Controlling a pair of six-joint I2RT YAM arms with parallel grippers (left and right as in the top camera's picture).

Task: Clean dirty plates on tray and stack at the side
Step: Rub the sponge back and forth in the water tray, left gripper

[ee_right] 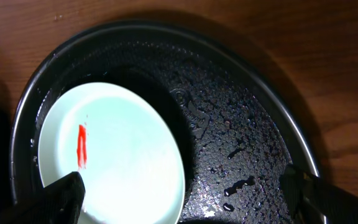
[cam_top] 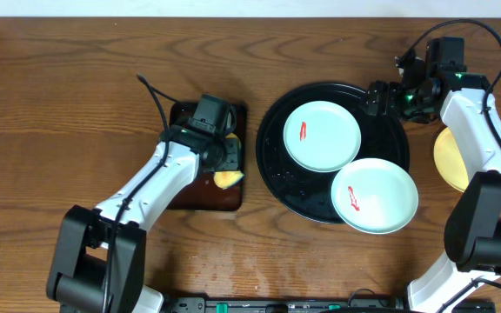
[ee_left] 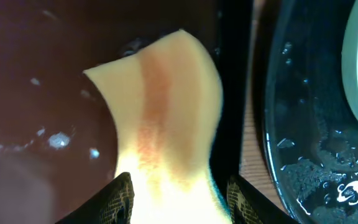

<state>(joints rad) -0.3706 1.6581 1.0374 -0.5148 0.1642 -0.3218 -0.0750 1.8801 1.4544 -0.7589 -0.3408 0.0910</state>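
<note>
The round black tray (cam_top: 270, 169) holds two mint-white plates. One (cam_top: 322, 135) lies inside it, and the other (cam_top: 375, 196) overhangs its lower right rim. Each bears a red smear. The pale yellow plate (cam_top: 447, 161) lies on the table at the right, partly hidden by the right arm. My left gripper (cam_top: 224, 163) is part open above a yellow sponge (ee_left: 166, 118) with a reddish stain, over the brown tray. My right gripper (cam_top: 377, 96) is open and empty above the tray's upper right. In the right wrist view it (ee_right: 185, 194) spans the smeared plate's (ee_right: 117, 149) edge and wet tray floor (ee_right: 241, 124).
The rectangular dark-brown tray (cam_top: 200, 196) lies left of the black tray, and its wet floor (ee_left: 42, 93) shows in the left wrist view. A narrow strip of wooden table separates the two trays. Water drops lie on the black tray (ee_left: 303, 137).
</note>
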